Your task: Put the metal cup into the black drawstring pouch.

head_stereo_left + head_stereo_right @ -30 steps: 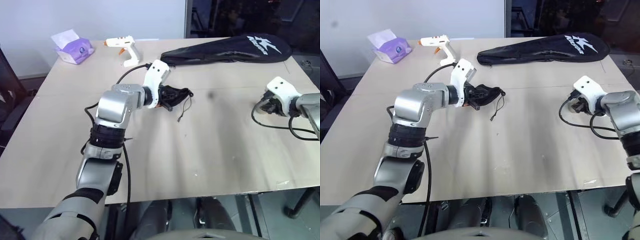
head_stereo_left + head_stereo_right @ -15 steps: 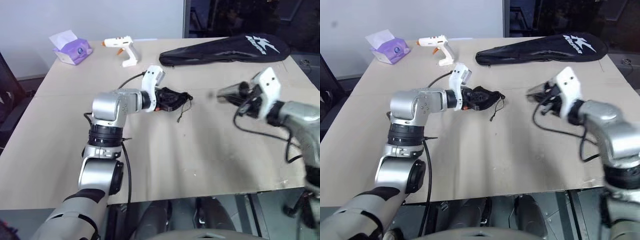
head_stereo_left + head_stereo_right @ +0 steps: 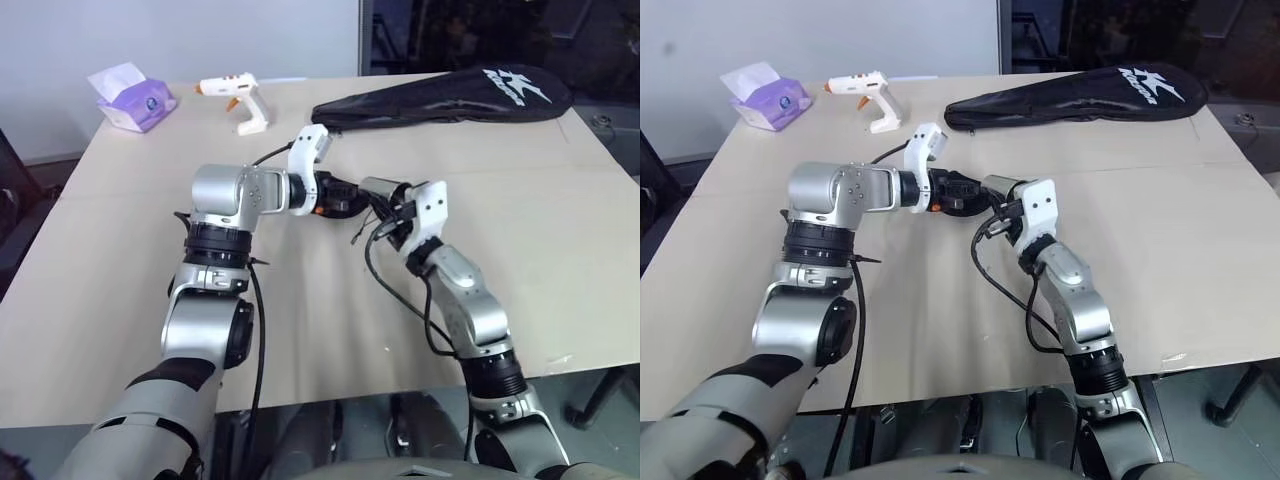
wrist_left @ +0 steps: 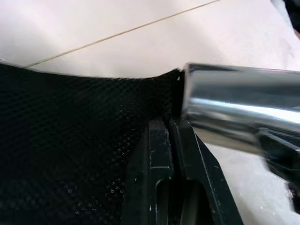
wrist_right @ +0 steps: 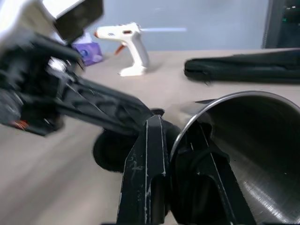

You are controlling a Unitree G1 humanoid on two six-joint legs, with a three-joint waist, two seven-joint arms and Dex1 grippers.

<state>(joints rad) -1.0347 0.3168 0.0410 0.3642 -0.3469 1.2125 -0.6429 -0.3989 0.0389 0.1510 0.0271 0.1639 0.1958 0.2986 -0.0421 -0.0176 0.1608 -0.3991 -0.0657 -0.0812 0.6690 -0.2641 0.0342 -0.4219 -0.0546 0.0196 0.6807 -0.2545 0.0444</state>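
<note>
Metal cup [image 3: 383, 190], pinched by its rim in the right gripper's [image 3: 395, 208] closed jaws, hung above the counter [image 3: 560, 230] just beside the black drawstring pouch [image 3: 340, 196] clamped by the left gripper [image 3: 330, 195]; a slack, narrow mouth could block entry.

the 2 head views look forward and down over the same table [image 3: 560, 250] from above; both wrist views sit close, sharing the metal cup [image 4: 234, 108].
</note>
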